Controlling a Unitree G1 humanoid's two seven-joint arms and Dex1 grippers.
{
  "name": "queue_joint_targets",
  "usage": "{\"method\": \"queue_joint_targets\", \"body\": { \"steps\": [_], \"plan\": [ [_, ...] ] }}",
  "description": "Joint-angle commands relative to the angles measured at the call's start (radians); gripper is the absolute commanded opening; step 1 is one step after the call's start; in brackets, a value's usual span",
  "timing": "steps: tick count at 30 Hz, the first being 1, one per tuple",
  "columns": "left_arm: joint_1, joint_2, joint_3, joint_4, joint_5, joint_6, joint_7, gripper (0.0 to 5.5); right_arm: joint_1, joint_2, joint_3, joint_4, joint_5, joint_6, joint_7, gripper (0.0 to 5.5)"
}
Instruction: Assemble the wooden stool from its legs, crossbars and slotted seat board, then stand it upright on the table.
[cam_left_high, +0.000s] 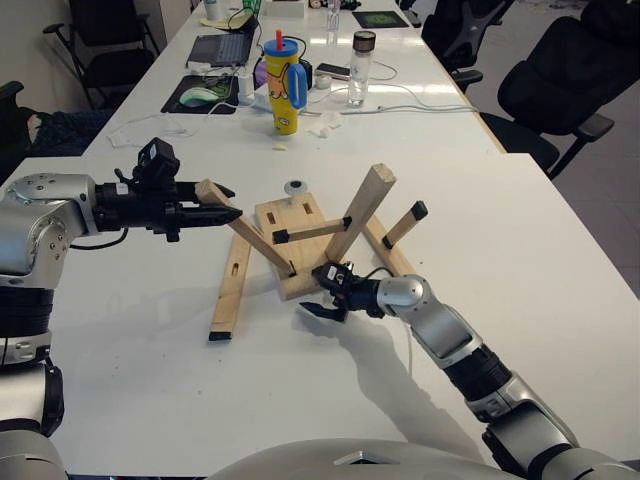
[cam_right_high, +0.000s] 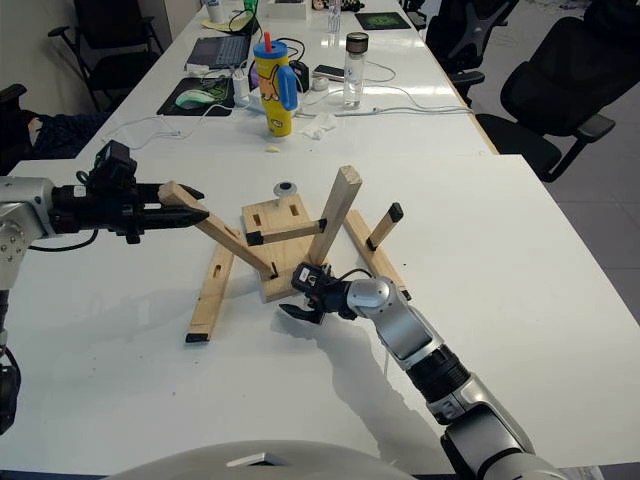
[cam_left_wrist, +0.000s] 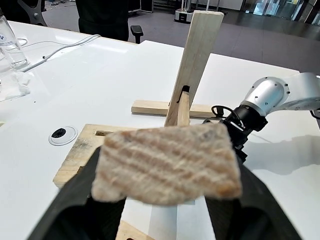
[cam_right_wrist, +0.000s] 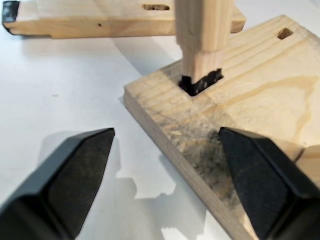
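Slotted pale-wood seat board (cam_left_high: 283, 215) lies flat at frame centre. Left gripper (cam_left_high: 226, 211), centre-left, clamps 1 tilted square wooden leg (cam_left_high: 258, 242), its foot in a corner slot. Right gripper (cam_right_wrist: 167, 132), fingers spread, flanks that corner, likely bracing.

The left gripper (cam_left_high: 230, 203) is clamped on the top end of a slanted leg (cam_left_high: 262, 243), whose foot sits in the board (cam_left_high: 283, 216) lying flat on the table (cam_left_high: 520, 250). A tall leg (cam_left_high: 362, 208) leans up from the board, and a crossbar (cam_left_high: 312, 231) meets it. A loose leg (cam_left_high: 232, 285) lies left of the board. The right gripper (cam_left_high: 314, 292) sits at the board's near edge, jaws apart.
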Motion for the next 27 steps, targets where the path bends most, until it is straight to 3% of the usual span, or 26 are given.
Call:
{"method": "queue_joint_targets", "body": {
  "steps": [1, 10, 18, 27],
  "plan": [
    [-0.040, 0.031, -0.049, 0.024, 0.087, -0.014, -0.016, 2.02, 0.066, -0.022, 0.042, 0.052, -0.013, 0.122, 0.025, 3.87],
    [-0.096, -0.052, -0.136, -0.083, 0.080, 0.059, -0.020, 2.01, 0.072, 0.015, 0.010, 0.069, 0.036, 0.236, 0.013, 3.87],
    [0.028, -0.141, -0.174, -0.167, 0.081, 0.107, 0.081, 2.01, 0.071, 0.025, 0.018, 0.087, 0.051, 0.259, 0.025, 3.87],
    [0.040, -0.248, -0.219, 0.000, 0.193, -0.022, 0.158, 2.01, 0.073, 0.029, 0.027, 0.151, 0.045, 0.218, 0.039, 3.87]
  ]
}}
